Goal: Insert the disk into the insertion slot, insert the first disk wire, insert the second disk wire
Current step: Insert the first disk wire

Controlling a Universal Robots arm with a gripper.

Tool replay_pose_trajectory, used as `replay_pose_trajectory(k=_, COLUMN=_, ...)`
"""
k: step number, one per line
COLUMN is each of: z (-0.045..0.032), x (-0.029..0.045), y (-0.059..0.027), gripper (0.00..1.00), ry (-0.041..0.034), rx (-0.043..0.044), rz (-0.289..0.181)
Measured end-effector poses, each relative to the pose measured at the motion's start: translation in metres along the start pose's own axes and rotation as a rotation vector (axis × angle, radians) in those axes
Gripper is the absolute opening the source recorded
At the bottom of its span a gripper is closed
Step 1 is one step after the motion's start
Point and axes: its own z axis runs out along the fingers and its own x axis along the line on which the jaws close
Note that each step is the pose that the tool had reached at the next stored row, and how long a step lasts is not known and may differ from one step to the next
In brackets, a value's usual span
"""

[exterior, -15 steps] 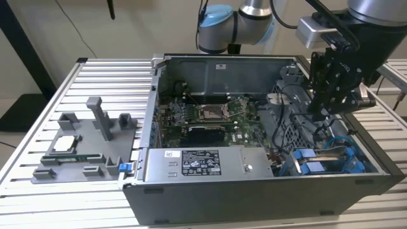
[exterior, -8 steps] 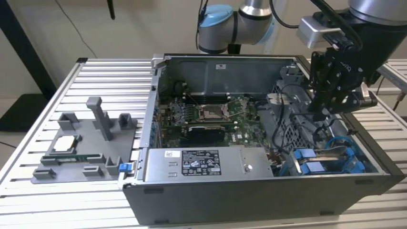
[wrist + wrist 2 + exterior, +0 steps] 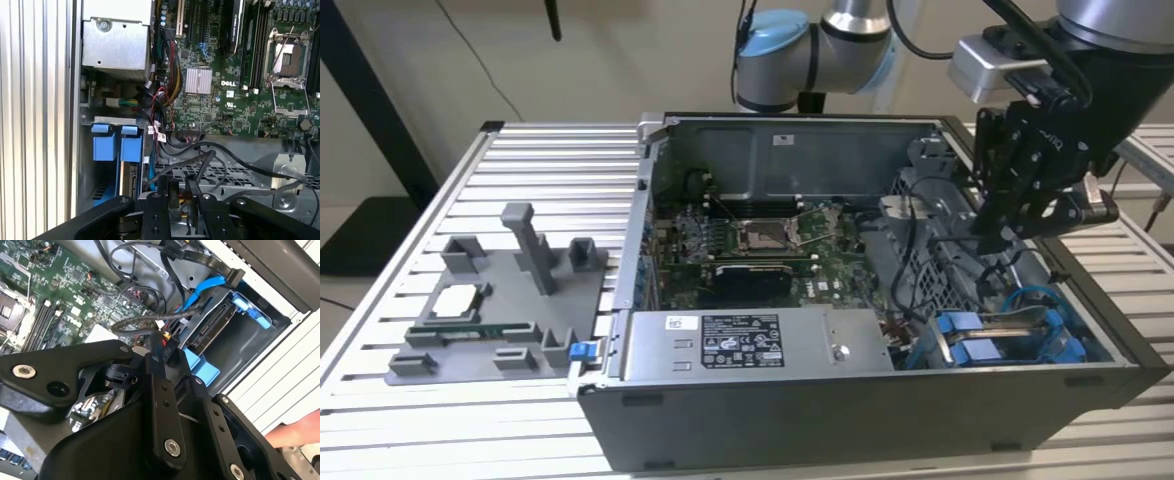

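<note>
Fig. – Open computer case (image 3: 854, 430) on the slatted surface (image 3: 547, 150), seen from beside the bench.

(a) Claw (image 3: 994, 238): hangs over the case's end at the exterior view's right, above the tangle of black cables. In both wrist views its two black fingers (image 3: 172, 192) stand open, approx. parallel, and between them shows a small wire plug (image 3: 183, 202) w/ red & yellow leads. In the second wrist view the plug (image 3: 163, 340) sits at the fingertips, and a grey braided lead loops away from it.

(b) Disk (image 3: 212, 325): already seated edge-on in the insertion slot (image 3: 242, 347), at the case's near corner on the exterior view's right. Blue carrier tabs (image 3: 120, 142) stick out at the bay mouth. Claw and plug are near the bay, not touching the disk.

(c) Blue flat cable (image 3: 205, 287): curves down toward the disk's connector edge; whether it is plugged in, cannot tell.

(d) Motherboard (image 3: 761, 245): lies on the case floor, w/ the silver labelled box (image 3: 747, 345) at the near edge.

(e) Grey fixture (image 3: 494, 320): stands on the surface at the exterior view's left, well apart from the claw.
</note>
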Motion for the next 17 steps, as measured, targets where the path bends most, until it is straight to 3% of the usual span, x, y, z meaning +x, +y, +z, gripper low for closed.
replay_pose_trajectory(k=7, z=0.0001, x=0.0008, y=-0.0020, gripper=1.00, ry=-0.0004, rx=0.0044, rz=-0.014)
replay_pose_trajectory(k=11, z=0.0031, x=0.0018, y=-0.0019, gripper=1.00, ry=0.0002, rx=0.0144, rz=-0.014)
replay_pose_trajectory(k=17, z=0.0033, x=0.0018, y=-0.0017, gripper=1.00, ry=0.0000, rx=0.0152, rz=-0.014)
